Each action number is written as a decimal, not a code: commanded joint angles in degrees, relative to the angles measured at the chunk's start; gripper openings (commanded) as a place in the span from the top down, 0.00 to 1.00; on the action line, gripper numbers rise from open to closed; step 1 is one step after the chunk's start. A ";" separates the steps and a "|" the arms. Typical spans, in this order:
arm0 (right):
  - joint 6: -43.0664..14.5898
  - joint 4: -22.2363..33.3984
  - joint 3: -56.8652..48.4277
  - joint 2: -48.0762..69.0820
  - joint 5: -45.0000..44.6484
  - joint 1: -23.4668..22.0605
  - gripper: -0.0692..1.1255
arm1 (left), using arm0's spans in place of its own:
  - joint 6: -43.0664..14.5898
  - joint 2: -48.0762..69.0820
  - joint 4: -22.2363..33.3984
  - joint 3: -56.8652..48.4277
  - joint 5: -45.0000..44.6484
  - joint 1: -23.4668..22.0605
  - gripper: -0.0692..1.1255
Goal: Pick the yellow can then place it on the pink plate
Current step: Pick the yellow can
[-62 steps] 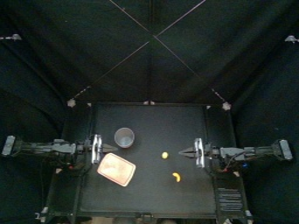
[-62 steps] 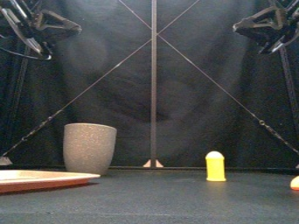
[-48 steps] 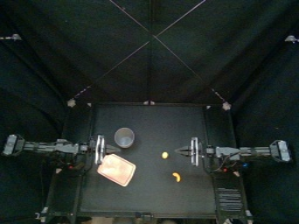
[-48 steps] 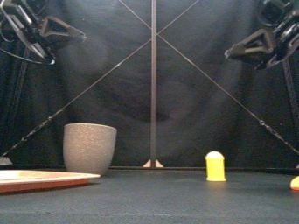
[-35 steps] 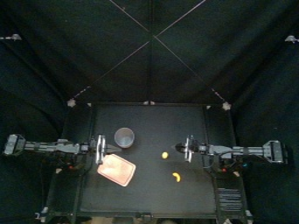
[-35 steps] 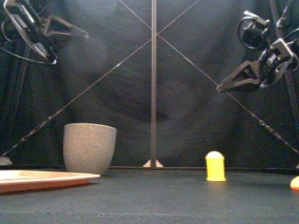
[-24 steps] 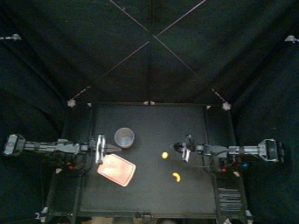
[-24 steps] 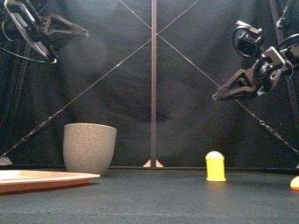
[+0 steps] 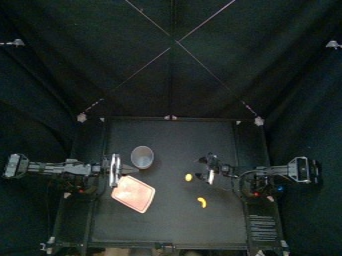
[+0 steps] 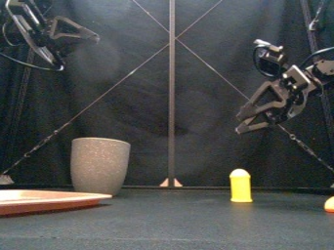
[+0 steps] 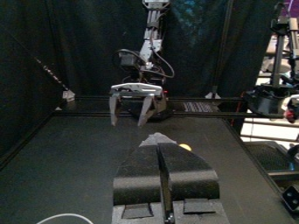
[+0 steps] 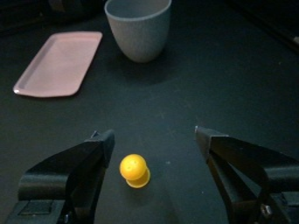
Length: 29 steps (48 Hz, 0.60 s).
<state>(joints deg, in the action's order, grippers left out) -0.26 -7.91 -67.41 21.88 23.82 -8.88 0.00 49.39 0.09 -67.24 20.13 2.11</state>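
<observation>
Step in hand: approach for the pick. The right tool (image 10: 253,118) hangs above the yellow can (image 10: 240,186), jaws spread wide, gripping and touching nothing. The can stands upright on the tabletop (image 10: 170,221), right of centre and well apart from the pink plate (image 10: 39,199) at the near left. Judgement: centre the gap over the can, lower until the jaws straddle its mid-height, then close; an off-centre descent could tip it. The left tool (image 11: 160,147) rests high over the left side, jaws closed and empty.
</observation>
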 commanded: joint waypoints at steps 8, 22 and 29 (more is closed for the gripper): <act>0.00 1.05 5.27 -10.72 -0.79 2.37 0.06 | 0.00 -0.18 0.00 0.09 1.85 0.62 0.94; 0.00 0.79 9.58 -19.16 -3.43 3.87 0.06 | 0.26 -0.18 0.79 -0.79 1.85 0.53 0.94; 0.00 0.18 9.58 -19.86 -4.48 3.87 0.06 | 0.18 -0.18 1.05 -1.05 1.85 0.53 0.94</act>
<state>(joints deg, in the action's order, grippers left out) -0.09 -7.29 -58.45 1.14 19.34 -4.92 0.18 49.39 0.97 -69.08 21.36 2.55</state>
